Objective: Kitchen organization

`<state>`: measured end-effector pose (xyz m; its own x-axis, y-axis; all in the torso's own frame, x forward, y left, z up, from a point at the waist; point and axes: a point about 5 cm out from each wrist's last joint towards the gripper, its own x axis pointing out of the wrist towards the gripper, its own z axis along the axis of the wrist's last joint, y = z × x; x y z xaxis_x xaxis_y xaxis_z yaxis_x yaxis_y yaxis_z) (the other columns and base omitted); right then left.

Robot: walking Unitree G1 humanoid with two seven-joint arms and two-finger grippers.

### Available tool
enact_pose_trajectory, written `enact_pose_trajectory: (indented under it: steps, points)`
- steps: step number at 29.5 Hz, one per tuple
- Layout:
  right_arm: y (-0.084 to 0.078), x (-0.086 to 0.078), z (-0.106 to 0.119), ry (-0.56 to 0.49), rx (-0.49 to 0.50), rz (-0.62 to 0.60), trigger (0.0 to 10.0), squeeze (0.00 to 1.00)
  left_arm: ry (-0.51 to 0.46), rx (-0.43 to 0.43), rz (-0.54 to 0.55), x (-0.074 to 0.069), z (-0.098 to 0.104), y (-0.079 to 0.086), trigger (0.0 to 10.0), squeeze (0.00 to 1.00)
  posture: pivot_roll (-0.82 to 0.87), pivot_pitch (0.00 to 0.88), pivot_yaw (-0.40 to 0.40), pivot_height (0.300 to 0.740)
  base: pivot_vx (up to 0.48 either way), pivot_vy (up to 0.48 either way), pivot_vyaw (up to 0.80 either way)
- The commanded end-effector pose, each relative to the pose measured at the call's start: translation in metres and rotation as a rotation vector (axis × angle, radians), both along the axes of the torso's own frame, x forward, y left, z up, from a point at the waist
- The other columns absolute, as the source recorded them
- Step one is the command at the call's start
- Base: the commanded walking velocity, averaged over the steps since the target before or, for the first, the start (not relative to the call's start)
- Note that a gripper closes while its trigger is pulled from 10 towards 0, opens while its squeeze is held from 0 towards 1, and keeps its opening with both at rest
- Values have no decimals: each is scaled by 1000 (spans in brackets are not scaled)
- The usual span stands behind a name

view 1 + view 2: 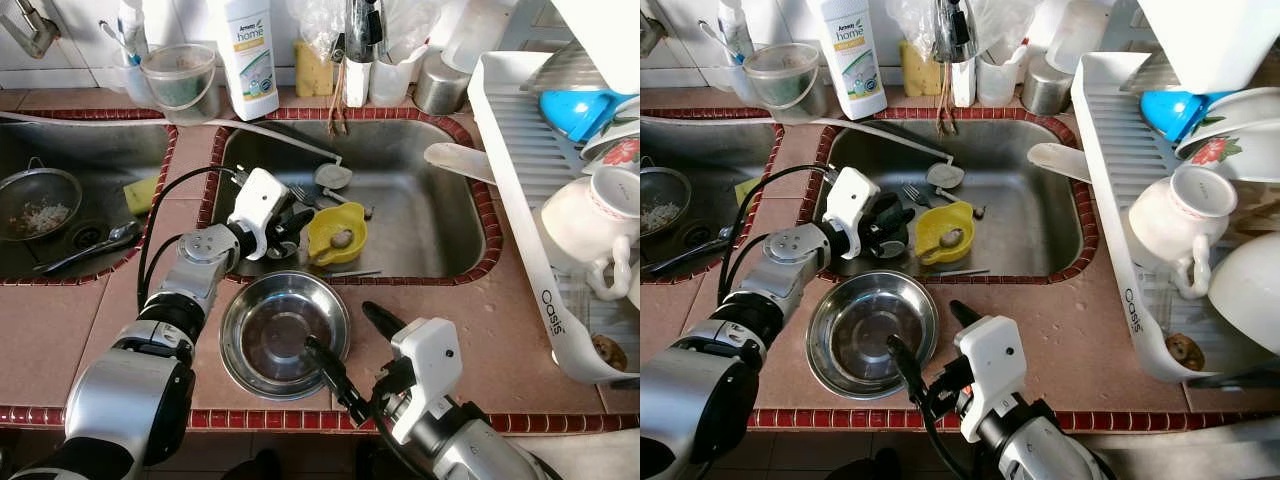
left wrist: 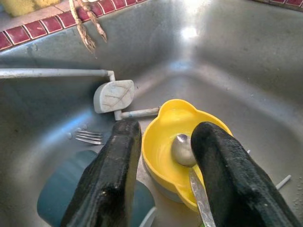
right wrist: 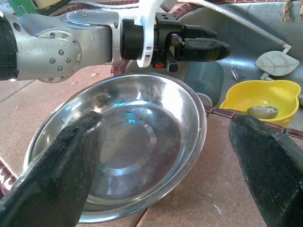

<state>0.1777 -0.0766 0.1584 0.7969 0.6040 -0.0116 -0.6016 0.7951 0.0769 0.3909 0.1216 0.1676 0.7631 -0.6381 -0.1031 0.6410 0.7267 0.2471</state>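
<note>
**Fingers spread at the yellow bowl and the steel bowl**

Fingers (image 2: 118,175) of the left gripper (image 2: 163,170) are standing apart, released, straddling the near rim of the yellow bowl (image 1: 337,232) down in the right-hand sink (image 1: 430,215); whether they are touching that rim cannot be told. A spoon (image 2: 184,151) is lying inside the yellow bowl, its handle running out toward the gripper. Just beside the bowl, a fork (image 2: 90,137) and a leaf-shaped white piece (image 2: 113,96) are resting on the sink floor, and something dark teal (image 2: 61,194) is sitting under the left finger.

Fingers (image 3: 61,165) of the right gripper (image 1: 343,345) are also spreading wide and holding nothing, one reaching over the steel bowl (image 1: 285,333), the other outside its rim. That steel bowl is sitting on the tiled table (image 1: 440,320), right in front of the sink edge.

Farther out, a white dish rack (image 1: 520,190) with cups (image 1: 590,215) is standing on the right, a detergent bottle (image 1: 250,50) is standing behind the sinks, and a strainer (image 1: 40,200) with scraps is lying in the left-hand sink (image 1: 100,160).
</note>
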Motion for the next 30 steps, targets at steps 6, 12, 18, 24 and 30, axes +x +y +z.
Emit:
enact_pose_trajectory:
  steps: [6, 12, 18, 24, 30]
  points:
    - [1, -1, 1, -2, 8, 2, 10000, 0, -22, 21, -14, 0, 7, 12, 10000, 1000, -222, 228, 40, 740, 0, 0, 0]
    - [0, 4, 0, -13, 6, -4, 10000, 0, -55, 12, 3, 1, 15, 23, 10000, 0, -212, 210, 37, 740, 0, 0, 0]
    - [-5, 16, 1, -43, -4, -65, 10000, 0, -77, -38, 31, 1, 21, 32, 10000, 0, -200, 184, 36, 740, 0, 0, 0]
    - [-13, 32, -1, -70, -22, -124, 10000, 0, -112, -111, 42, -3, 24, 33, 10000, 0, -192, 153, 37, 740, 0, 0, 0]
    - [-16, 45, 2, -108, -24, -140, 10000, 0, -136, -160, 62, -10, 21, 33, 10000, 0, -181, 138, 38, 740, 0, 0, 0]
